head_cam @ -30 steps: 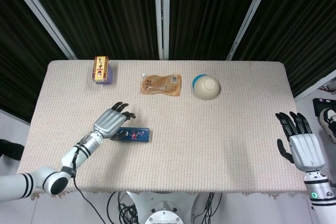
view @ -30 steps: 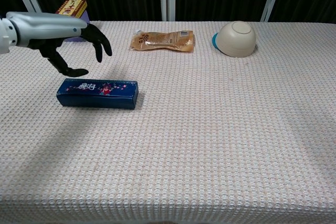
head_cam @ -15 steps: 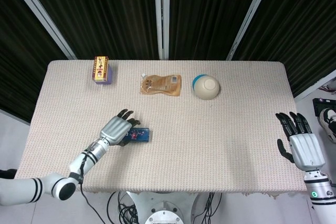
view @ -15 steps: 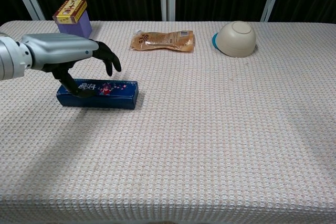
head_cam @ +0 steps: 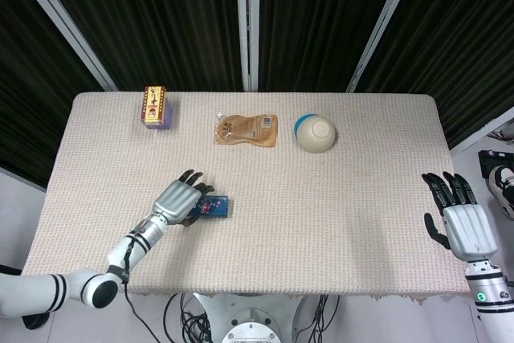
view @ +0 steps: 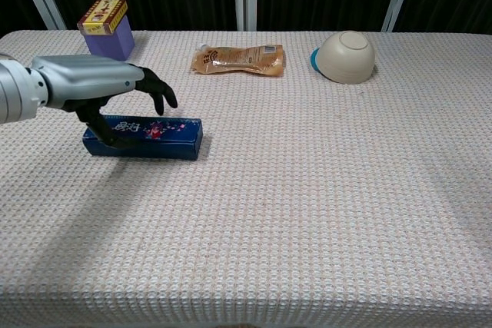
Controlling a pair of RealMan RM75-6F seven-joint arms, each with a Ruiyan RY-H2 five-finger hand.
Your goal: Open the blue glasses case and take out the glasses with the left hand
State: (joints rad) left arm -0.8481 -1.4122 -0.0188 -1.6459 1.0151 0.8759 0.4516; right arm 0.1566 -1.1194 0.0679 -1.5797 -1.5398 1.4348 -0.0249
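The blue glasses case (view: 157, 137) lies shut and flat on the table, left of centre; in the head view its right part (head_cam: 217, 207) shows past my hand. My left hand (view: 100, 94) hovers over the case's left half with fingers spread and arched, the thumb reaching down at the near side of the case. From the head view the left hand (head_cam: 180, 202) covers only the left part of the case. No glasses are visible. My right hand (head_cam: 459, 218) stays open, fingers up, at the table's right edge.
A purple and yellow box (view: 106, 19) stands at the back left. A tan pouch (view: 240, 59) lies at the back centre, and a cream bowl (view: 346, 56) with a blue rim lies tipped at the back right. The woven cloth (view: 323, 190) covers the table.
My left hand has come down and forward from behind the case to sit over its left half. In the last half second it barely shifted. The right hand stayed still.
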